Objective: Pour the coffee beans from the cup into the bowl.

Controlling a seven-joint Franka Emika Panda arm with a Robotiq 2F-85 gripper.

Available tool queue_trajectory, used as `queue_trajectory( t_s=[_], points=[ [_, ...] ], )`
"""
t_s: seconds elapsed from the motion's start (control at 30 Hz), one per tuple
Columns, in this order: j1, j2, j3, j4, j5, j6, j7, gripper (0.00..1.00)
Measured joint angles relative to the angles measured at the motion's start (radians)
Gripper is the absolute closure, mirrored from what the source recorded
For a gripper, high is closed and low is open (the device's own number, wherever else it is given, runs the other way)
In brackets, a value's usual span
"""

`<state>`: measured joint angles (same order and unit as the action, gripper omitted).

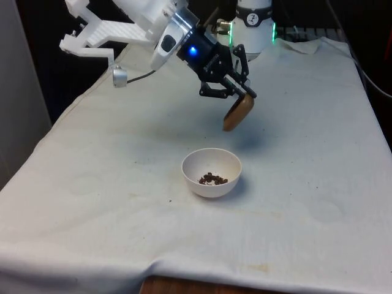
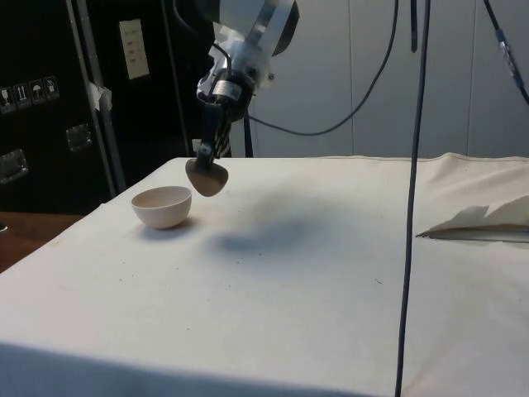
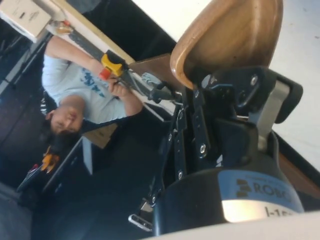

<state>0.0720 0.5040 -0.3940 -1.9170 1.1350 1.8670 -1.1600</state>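
A white bowl (image 1: 212,173) sits on the cloth near the table's middle, with several dark coffee beans (image 1: 212,179) in its bottom. In the side view the bowl (image 2: 162,206) stands by the table's edge. My gripper (image 1: 238,92) is shut on a brown wooden cup (image 1: 238,112) and holds it tipped steeply over, mouth turned to the side and slightly up, a little above and behind the bowl's rim. From the side the cup (image 2: 206,176) hangs just beside and above the bowl. In the wrist view the cup (image 3: 230,37) sits clamped between my fingers (image 3: 240,90).
White cloth covers the table (image 1: 110,202). A black cable (image 2: 411,198) hangs down in the side view. A crumpled fold of cloth (image 2: 483,223) lies at that view's right. A person (image 3: 80,95) holding a tool sits beyond the table in the wrist view.
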Motion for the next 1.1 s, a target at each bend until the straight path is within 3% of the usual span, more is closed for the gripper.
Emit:
queue_trajectory(
  t_s=[0.7, 1.1],
  points=[
    [0.0, -0.001, 0.028, 0.001, -0.082, 0.091, -0.05, 1.0],
    [0.002, -0.003, 0.035, -0.002, -0.158, 0.127, -0.071, 1.0]
  ],
)
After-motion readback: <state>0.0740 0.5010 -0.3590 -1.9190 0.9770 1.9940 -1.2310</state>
